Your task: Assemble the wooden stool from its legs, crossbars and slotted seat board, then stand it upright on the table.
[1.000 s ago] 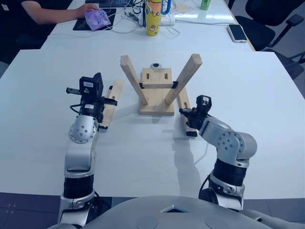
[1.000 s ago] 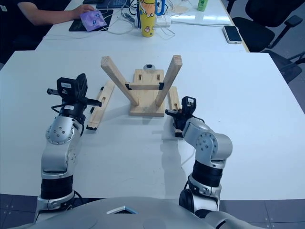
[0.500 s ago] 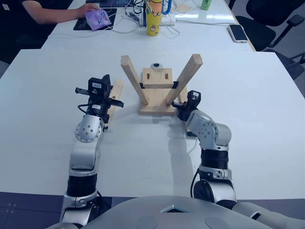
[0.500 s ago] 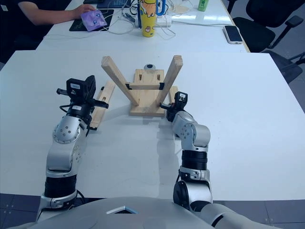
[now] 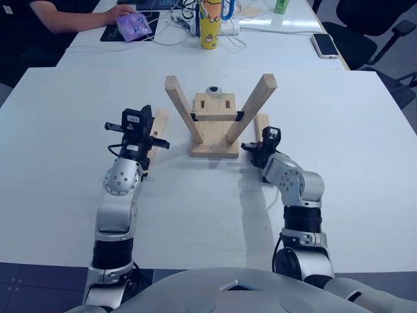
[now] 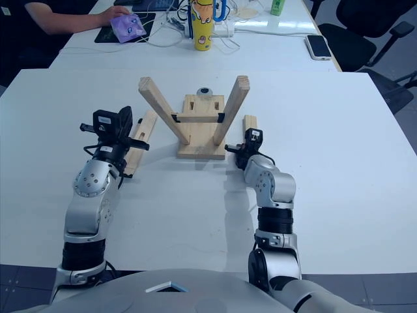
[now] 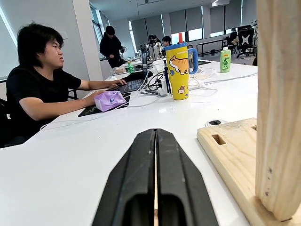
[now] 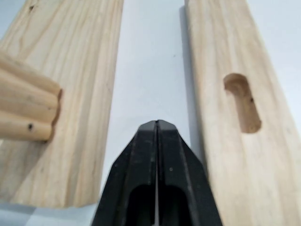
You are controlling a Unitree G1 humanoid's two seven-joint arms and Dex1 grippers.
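Closely between seat board [image 5: 214, 149] and loose leg [image 5: 262, 121], right hand [image 5: 247, 147], pinched closed.

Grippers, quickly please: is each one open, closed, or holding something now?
Left gripper: closed, holding nothing.
Right gripper: closed, holding nothing.

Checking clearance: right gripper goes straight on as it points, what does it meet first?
Shut right gripper points into the bare strip of table between the seat board and the loose slotted leg. Probably the table first; neither wood piece lies dead ahead, depth unclear.
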